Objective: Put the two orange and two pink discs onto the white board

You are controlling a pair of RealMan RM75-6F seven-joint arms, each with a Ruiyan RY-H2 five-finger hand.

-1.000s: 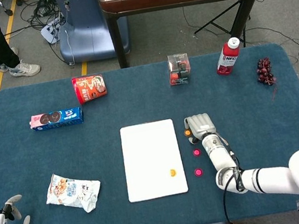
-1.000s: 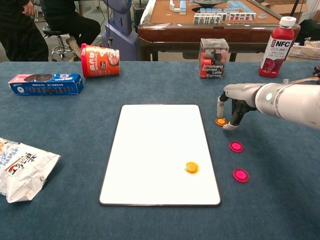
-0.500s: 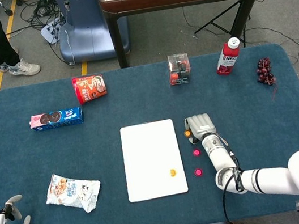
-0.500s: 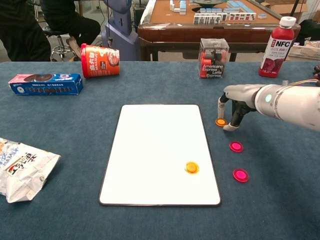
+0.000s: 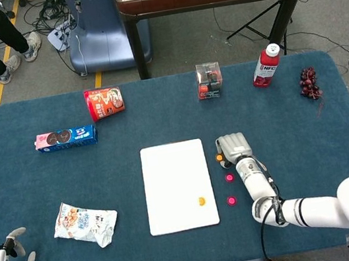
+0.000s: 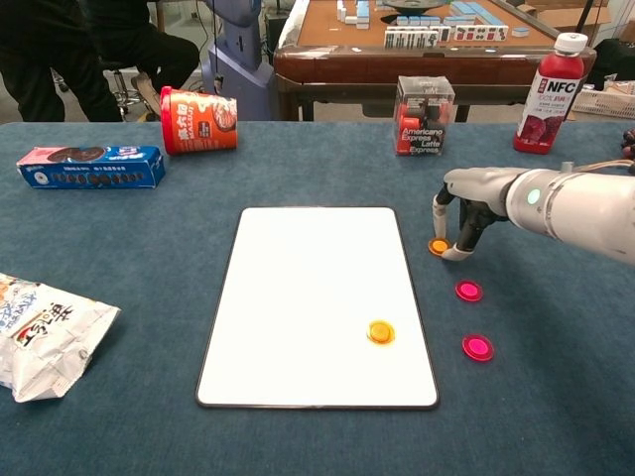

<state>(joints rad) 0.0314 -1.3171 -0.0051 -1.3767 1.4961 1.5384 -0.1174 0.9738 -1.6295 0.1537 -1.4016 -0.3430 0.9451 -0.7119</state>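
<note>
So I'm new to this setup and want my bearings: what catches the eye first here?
The white board at the table's middle, with one orange disc on it. Just off its right edge, the right hand has its fingertips down around a second orange disc, with two pink discs on the cloth nearer the camera.

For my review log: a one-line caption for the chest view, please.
Right hand fingers close around an orange disc beside the white board; one orange disc already on it.

Head view looks steeply down; chest view looks lower, nearer; both share the white board (image 5: 178, 185).
</note>
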